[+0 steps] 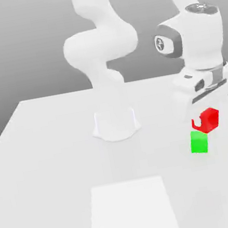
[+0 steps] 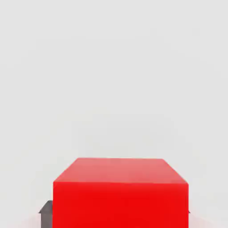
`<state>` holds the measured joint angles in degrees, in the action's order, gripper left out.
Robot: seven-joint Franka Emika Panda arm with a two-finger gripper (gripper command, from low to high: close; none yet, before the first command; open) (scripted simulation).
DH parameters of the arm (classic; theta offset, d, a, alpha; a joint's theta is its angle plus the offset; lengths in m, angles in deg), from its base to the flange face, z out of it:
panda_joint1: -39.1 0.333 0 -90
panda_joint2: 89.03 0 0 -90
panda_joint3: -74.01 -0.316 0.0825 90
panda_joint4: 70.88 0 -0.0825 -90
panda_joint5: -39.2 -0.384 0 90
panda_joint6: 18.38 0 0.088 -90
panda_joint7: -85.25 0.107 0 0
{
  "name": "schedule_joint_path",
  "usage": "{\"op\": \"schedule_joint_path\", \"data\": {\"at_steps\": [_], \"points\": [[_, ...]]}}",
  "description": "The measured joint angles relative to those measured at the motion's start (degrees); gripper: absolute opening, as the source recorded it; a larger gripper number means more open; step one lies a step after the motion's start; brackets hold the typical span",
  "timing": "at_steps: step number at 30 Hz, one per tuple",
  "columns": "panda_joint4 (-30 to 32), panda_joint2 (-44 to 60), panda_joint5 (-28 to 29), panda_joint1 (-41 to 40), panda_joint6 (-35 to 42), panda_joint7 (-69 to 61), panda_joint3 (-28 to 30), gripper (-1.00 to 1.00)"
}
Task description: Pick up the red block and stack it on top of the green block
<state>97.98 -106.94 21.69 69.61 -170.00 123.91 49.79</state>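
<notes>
Two small matte cubes sit near the exterior view's right edge of the smooth white table [image 1: 48, 148]. The red block [image 1: 210, 119] hangs tilted, clamped between the closed fingers of the glossy white gripper [image 1: 203, 116], and it sits just above and slightly right of the green block [image 1: 198, 142], which rests flat on the tabletop.

In the hand view, the red block [image 2: 120, 191] shows plain, unmarked, sharp-edged faces, with a dark grey finger pad [image 2: 46, 208] pressed against its side.

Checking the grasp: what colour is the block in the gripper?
Bright red block, plain faces; clearest in the hand view.
</notes>
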Motion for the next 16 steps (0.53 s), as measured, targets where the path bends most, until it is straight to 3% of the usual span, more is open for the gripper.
{"op": "schedule_joint_path", "data": {"at_steps": [7, 13, 14, 16], "points": [[1.55, 6.16, 6.0, -2.67, -7.51, 2.87, -4.3, -1.0], [1.65, 15.66, 14.95, -6.29, -16.79, 8.94, -5.36, -1.0], [1.67, 16.73, 16.05, -6.38, -17.81, 9.7, -5.27, 1.0], [1.67, 16.73, 16.05, -6.46, -17.81, 9.7, -5.27, 1.0]]}}
